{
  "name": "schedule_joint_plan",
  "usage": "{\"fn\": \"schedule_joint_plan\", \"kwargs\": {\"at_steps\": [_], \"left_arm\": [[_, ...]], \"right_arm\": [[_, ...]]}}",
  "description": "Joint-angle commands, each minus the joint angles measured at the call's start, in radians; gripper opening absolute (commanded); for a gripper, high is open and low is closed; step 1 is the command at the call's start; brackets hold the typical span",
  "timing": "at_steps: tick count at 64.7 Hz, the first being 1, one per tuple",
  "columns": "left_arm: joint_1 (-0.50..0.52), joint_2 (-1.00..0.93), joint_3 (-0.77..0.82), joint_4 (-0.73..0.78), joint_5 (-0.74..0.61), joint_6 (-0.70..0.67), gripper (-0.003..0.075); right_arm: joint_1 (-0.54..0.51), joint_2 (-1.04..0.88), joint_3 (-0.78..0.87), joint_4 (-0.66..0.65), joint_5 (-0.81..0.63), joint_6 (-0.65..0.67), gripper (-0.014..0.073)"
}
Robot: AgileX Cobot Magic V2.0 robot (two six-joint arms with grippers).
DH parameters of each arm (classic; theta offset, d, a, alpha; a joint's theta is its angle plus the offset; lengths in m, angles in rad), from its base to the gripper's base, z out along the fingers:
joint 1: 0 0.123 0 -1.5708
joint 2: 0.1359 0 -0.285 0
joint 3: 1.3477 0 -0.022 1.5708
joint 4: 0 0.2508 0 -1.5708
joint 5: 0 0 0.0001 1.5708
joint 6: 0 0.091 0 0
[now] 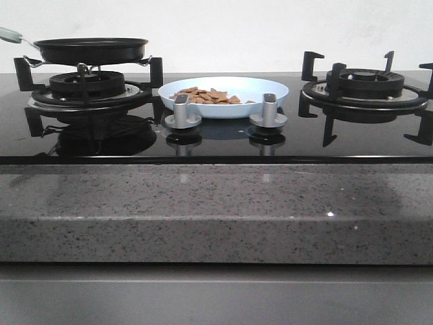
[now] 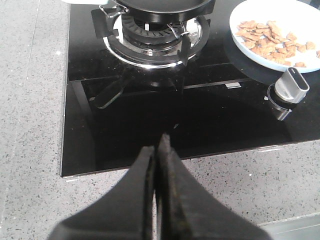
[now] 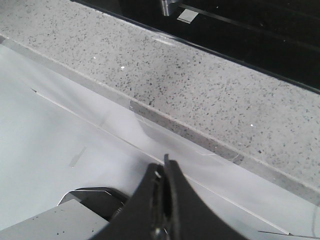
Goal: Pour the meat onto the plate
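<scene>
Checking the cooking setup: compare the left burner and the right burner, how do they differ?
The left burner carries a black frying pan; the right burner stands bare. The left one's grate is mostly covered by the pan, while the right one's prongs stick up free. Both sit on the black glass hob, flanking the plate.

Reddish-brown meat [image 1: 208, 95] on pale light-blue plate [image 1: 270, 87]; black frying pan [image 1: 91, 49], black burner grates [image 1: 365, 84], glossy black hob glass [image 1: 223, 142], silver-grey knobs [image 1: 268, 112], grey black-speckled counter [image 1: 216, 210], white wall [image 1: 223, 30].

plain white wall [image 1: 223, 30] behind a speckled grey stone counter [image 1: 203, 210].
</scene>
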Motion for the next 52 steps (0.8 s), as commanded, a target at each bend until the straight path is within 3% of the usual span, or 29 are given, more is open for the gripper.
{"fn": "schedule_joint_plan", "kwargs": {"at_steps": [1,17,38,52], "left_arm": [[-0.008,-0.002,-0.026,-0.007,-0.071,-0.009,-0.0020],[-0.006,-0.056,0.008,0.004,-0.111,-0.009,-0.0020],[0.004,-0.418,0.404,0.037,-0.550,-0.009,-0.0020],[0.100,-0.654,0.653,0.015,-0.700,-0.009,-0.0020]], "right_arm": [[-0.001,0.001,-0.024,0.026,-0.054,-0.004,-0.0120],[-0.001,0.001,-0.024,0.026,-0.054,-0.004,-0.0120],[-0.001,0.001,-0.024,0.026,-0.054,-0.004,-0.0120],[-0.001,0.001,-0.024,0.026,-0.054,-0.004,-0.0120]]}}
